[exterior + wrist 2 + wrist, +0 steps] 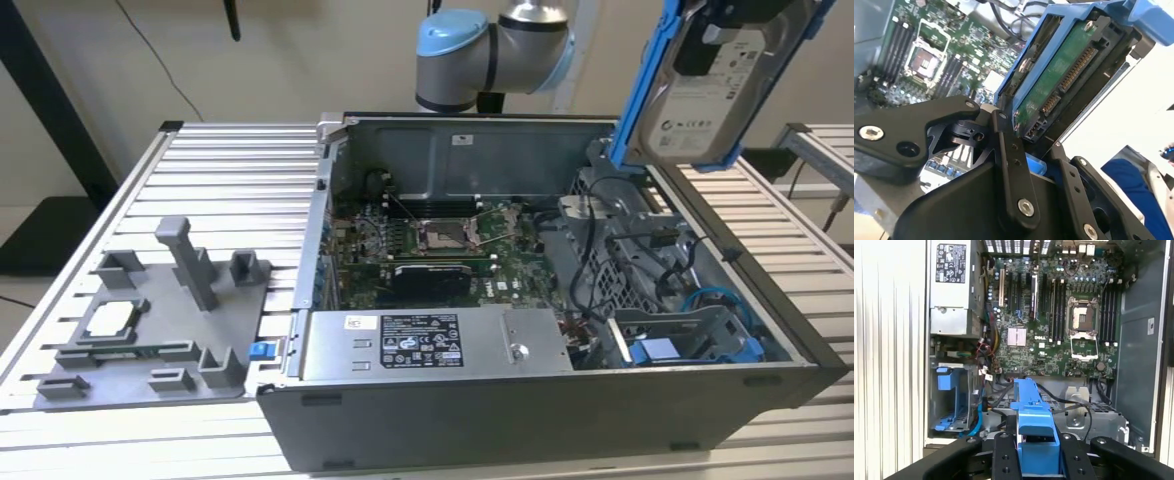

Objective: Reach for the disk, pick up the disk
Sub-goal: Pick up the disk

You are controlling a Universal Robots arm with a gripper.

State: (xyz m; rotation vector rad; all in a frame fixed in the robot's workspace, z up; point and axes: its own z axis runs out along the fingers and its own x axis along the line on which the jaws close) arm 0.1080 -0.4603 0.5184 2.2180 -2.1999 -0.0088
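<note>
The disk (pixel 714 95), a silver-grey drive with a white label and blue side rails, hangs upright and slightly tilted above the right rear corner of the open computer case (pixel 534 430). My gripper (pixel 703 40) is shut on its upper end. In the second wrist view the disk (pixel 1064 75) shows its green circuit board and connectors, clamped between the black fingers (pixel 1010 150) of the gripper (pixel 1036 157). In the first wrist view the disk's blue rail (pixel 1034 415) sits in the gripper (pixel 1038 456), high over the case (pixel 1054 325).
Below the disk stands a blue drive bay (pixel 694 340) among cables. A grey power supply box (pixel 427 342) lies at the case front. A grey fixture tray (pixel 200 350) with a small silver chip (pixel 114 315) rests on the slatted table (pixel 227 160) at the exterior view's left.
</note>
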